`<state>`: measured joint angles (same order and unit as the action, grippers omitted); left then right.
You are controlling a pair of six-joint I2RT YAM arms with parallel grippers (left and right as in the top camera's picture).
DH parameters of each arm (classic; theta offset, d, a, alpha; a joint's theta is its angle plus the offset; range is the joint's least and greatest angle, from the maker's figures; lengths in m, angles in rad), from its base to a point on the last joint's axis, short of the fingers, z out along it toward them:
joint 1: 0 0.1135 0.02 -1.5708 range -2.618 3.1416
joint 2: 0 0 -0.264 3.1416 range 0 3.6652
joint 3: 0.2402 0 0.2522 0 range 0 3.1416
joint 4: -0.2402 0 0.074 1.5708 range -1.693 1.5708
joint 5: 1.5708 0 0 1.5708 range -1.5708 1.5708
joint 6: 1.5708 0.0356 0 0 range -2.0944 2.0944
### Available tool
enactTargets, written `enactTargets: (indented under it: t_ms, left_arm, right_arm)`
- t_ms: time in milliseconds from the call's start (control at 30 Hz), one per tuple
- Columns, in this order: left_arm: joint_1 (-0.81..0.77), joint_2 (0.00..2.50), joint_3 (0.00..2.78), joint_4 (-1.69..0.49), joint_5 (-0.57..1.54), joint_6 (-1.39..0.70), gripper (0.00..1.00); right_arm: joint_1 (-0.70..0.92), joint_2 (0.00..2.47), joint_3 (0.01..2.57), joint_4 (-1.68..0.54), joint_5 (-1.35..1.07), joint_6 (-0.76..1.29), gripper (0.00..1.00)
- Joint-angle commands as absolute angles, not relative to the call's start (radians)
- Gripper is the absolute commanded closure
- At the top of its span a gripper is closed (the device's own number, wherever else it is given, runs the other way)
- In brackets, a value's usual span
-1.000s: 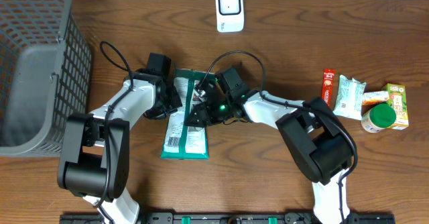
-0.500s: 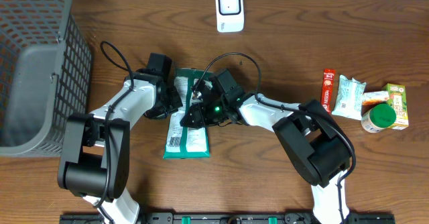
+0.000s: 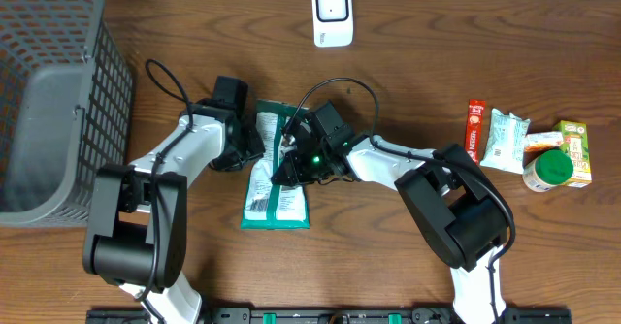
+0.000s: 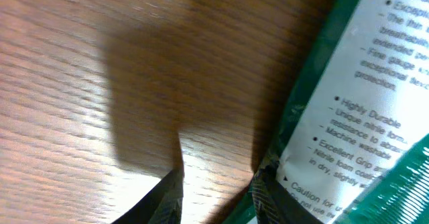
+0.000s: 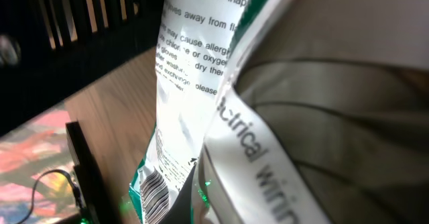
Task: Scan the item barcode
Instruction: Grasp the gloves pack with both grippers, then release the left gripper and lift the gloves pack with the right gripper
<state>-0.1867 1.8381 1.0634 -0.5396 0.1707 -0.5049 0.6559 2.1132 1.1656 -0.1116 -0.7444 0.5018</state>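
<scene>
The item is a flat green and white glove packet [image 3: 275, 193] lying on the wooden table, its printed back facing up. My right gripper [image 3: 291, 159] is shut on the packet's middle. In the right wrist view the packet [image 5: 194, 83] fills the middle and right of the frame and its barcode [image 5: 153, 196] shows low down, beside my right gripper [image 5: 198, 198]. My left gripper [image 3: 250, 147] sits at the packet's upper left edge. In the left wrist view my left gripper [image 4: 218, 194] is open, bare wood between its tips, and one tip touches the packet [image 4: 362, 103]. A white scanner [image 3: 331, 14] stands at the table's far edge.
A grey mesh basket [image 3: 49, 101] fills the left side. At the right lie a red packet [image 3: 475, 125], a white and green pouch [image 3: 505, 140], a juice carton [image 3: 574, 149] and a green-lidded jar [image 3: 548, 171].
My right gripper has shut on the packet's middle. My left gripper has let go and opened. The packet's lower end has shifted slightly to the right.
</scene>
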Motion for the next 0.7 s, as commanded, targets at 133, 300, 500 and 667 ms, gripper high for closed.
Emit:
enactTargets:
  t_ms: [133,300,500,667]
  left_arm:
    - [-0.084,1.784,1.057,-0.586,0.251,-0.485,0.6]
    - [-0.064,1.646,1.057,-0.609,0.307,-0.448,0.6]
    - [-0.064,1.462,1.057,-0.67,0.307,-0.442,0.67]
    - [-0.062,1.331,1.057,-0.688,0.306,-0.442,0.64]
  right_arm:
    - [0.645,2.114,1.158,-0.131,-0.743,0.297,0.99]
    - [0.625,2.054,1.174,-0.127,-0.742,0.218,0.99]
    - [0.612,1.956,1.179,-0.096,-0.737,0.112,0.99]
    - [0.612,1.852,1.179,-0.111,-0.68,0.076,0.99]
